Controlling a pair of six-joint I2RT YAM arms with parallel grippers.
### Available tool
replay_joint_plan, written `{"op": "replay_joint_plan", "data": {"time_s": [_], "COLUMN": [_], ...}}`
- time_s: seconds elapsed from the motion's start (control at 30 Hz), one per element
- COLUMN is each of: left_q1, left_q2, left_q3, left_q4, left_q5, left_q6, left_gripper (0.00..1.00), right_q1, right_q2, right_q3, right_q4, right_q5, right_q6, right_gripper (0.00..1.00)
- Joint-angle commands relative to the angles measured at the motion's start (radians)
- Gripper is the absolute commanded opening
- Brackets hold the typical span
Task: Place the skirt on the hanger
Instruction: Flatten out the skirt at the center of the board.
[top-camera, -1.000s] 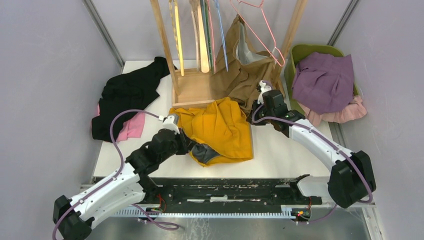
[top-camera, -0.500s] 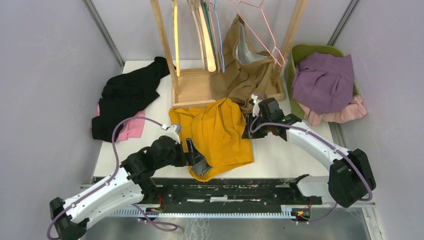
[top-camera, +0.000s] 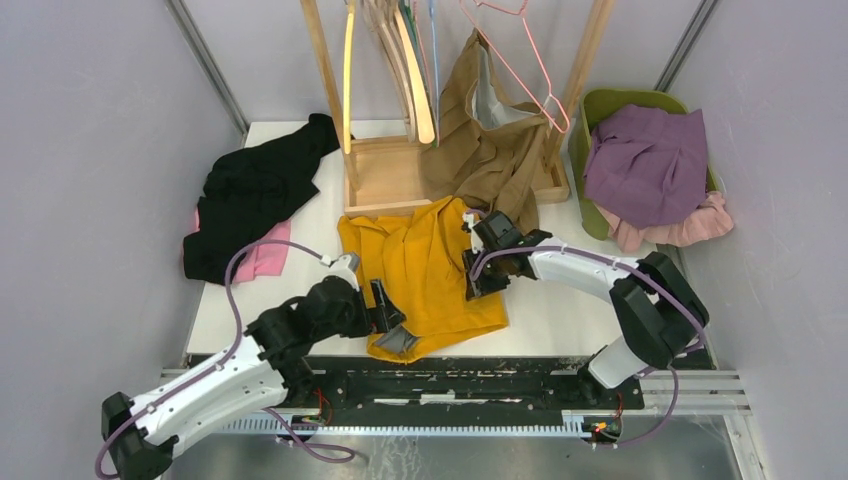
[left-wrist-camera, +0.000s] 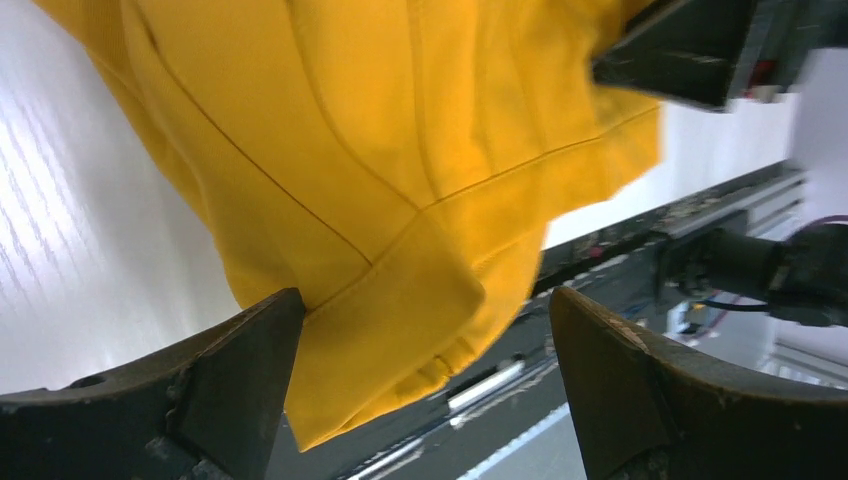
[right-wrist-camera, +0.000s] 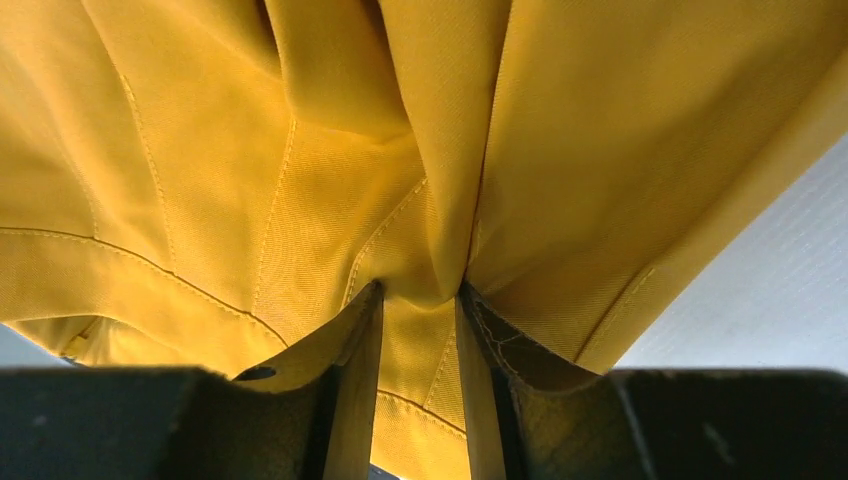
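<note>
On the bench (top-camera: 560, 315), left to right, as I find it:

1. Far left: a black garment (top-camera: 255, 185), heaped, with a pink cloth (top-camera: 262, 255) at its near edge. Not my concern.
2. My left pincer (top-camera: 385, 303): jaws wide apart, holding nothing. It lies low at the skirt's near left corner. The wrist view shows that hemmed corner just ahead of the gap, untouched so far as I can tell.
3. The skirt (top-camera: 430, 262): mustard yellow, crumpled on the middle of the bench just in front of the rack. A grey lining (top-camera: 398, 342) shows at the near corner.
4. The rack (top-camera: 385, 180): wooden frame and base behind the skirt, with several hangers (top-camera: 418, 95) dangling from its top.
5. My right pincer (top-camera: 478, 280): closing on a fold at the skirt's right edge. The wrist view shows cloth between both fingers, not yet pinched.
6. A brown garment (top-camera: 490, 150): hanging at the rack's right side, just behind that pincer.
7. Far right: a green basket (top-camera: 620, 98) holding a purple garment (top-camera: 650, 160).

Step in hand, as I judge it: getting a two-point hold on the skirt. To do it well, I should slide the left pincer over the corner hem and close on one clean edge, not a bunched layer. Then I should lift both sides evenly so the cloth spreads before nearing a hanger. Risk: snagging the brown garment.
</note>
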Motion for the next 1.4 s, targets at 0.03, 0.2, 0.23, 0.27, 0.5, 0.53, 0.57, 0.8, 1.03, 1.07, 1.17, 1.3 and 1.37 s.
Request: {"op": "replay_joint_plan", "data": {"time_s": [0.03, 0.2, 0.23, 0.27, 0.5, 0.53, 0.57, 0.8, 1.03, 1.07, 1.17, 1.3, 1.37], "left_q1": [-0.006, -0.007, -0.007, -0.008, -0.022, -0.025, -0.027, -0.028, -0.029, -0.028, -0.029, -0.029, -0.029], "left_q2": [0.081, 0.091, 0.095, 0.099, 0.118, 0.115, 0.109, 0.097, 0.202, 0.221, 0.242, 0.192, 0.168], "left_q3": [-0.123, -0.184, -0.19, -0.193, -0.161, -0.156, -0.154, -0.155, -0.148, -0.134, -0.092, -0.04, -0.021], "left_q4": [0.131, 0.19, 0.204, 0.211, 0.2, 0.196, 0.192, 0.199, 0.281, 0.278, 0.257, 0.186, 0.148], "left_q5": [0.036, 0.067, 0.075, 0.081, 0.083, 0.079, 0.075, 0.016, -0.079, -0.081, -0.076, -0.096, -0.116], "left_q6": [-0.054, -0.051, -0.05, -0.051, -0.032, -0.032, -0.032, -0.033, 0.014, 0.02, 0.035, 0.051, 0.061], "left_gripper": [0.99, 0.83, 0.67, 0.52, 0.03, 0.03, 0.03, 0.03, 0.12, 0.19, 0.39, 0.56, 0.6], "right_q1": [0.045, 0.048, 0.048, 0.049, 0.048, 0.047, 0.047, 0.048, 0.047, 0.047, 0.047, 0.047, 0.047], "right_q2": [-0.022, -0.112, -0.136, -0.157, -0.281, -0.29, -0.294, -0.326, -0.325, -0.321, -0.299, -0.216, -0.193], "right_q3": [-0.053, -0.129, -0.134, -0.136, -0.083, -0.077, -0.068, 0.058, 0.402, 0.459, 0.651, 0.916, 0.974], "right_q4": [0.017, 0.002, -0.005, -0.013, -0.08, -0.08, -0.084, -0.143, -0.338, -0.367, -0.41, -0.433, -0.359], "right_q5": [0.111, 0.162, 0.172, 0.185, 0.233, 0.24, 0.249, 0.243, 0.216, 0.212, 0.241, 0.306, 0.316], "right_q6": [0.016, 0.031, 0.033, 0.036, 0.042, 0.043, 0.043, 0.028, -0.062, -0.072, -0.093, -0.125, -0.133], "right_gripper": [0.34, 0.11, 0.1, 0.09, 0.05, 0.05, 0.04, 0.12, 0.39, 0.4, 0.42, 0.42, 0.42]}}
